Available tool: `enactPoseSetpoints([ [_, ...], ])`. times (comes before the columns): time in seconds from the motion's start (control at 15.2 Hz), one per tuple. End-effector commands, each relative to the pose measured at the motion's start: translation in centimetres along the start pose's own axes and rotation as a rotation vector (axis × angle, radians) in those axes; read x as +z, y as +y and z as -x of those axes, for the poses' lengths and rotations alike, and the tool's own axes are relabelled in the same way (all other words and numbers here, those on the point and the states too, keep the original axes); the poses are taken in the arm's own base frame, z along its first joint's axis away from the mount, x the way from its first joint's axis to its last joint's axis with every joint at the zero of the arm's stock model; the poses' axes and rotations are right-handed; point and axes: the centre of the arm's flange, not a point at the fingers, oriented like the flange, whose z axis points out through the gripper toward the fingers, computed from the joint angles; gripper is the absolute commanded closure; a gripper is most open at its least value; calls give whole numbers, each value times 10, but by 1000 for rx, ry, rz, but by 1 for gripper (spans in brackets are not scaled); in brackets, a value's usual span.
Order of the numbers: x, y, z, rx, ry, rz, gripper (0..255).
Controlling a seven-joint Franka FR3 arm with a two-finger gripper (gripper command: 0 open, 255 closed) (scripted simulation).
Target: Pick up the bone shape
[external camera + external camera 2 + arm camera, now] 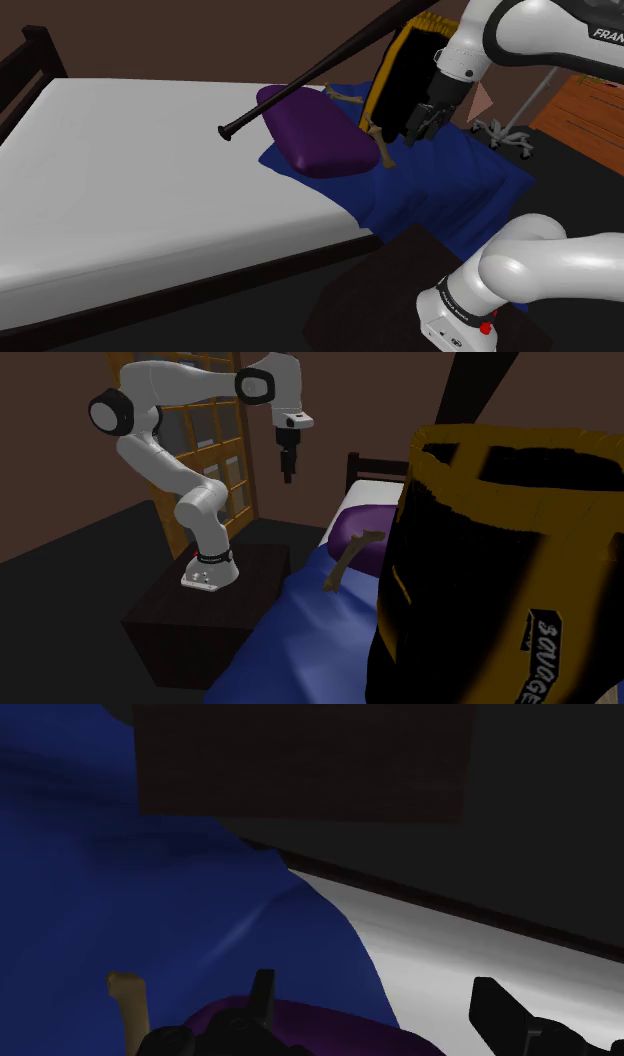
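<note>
The bone shape [381, 148] is a thin tan stick lying along the far side of a purple pillow [318, 135], on a blue blanket [440, 190]. In the second exterior view the bone shape [349, 559] slants down from the purple pillow [362, 530] onto the blue blanket [300, 627]. My black gripper [413, 133] hangs in the air above and just beside the bone, touching nothing. In the wrist view the gripper [378, 1004] is open, its fingers [262, 991] wide apart, with a tan end of the bone [125, 995] off to one side.
A dark baseball bat [320, 70] slants over the pillow and the white mattress [140, 190]. A large black bag with yellow trim [405, 80] stands close behind the gripper, also the black bag [500, 552]. My dark stand box [200, 607] sits beside the bed.
</note>
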Motion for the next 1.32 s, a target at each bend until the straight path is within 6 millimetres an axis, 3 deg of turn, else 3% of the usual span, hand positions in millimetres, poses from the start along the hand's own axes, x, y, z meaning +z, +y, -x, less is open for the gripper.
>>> enactPoseSetpoints([
  [0.0,0,0,0,0,0,0,0],
  [1.25,83,155,-172,-266,48,0,0],
])
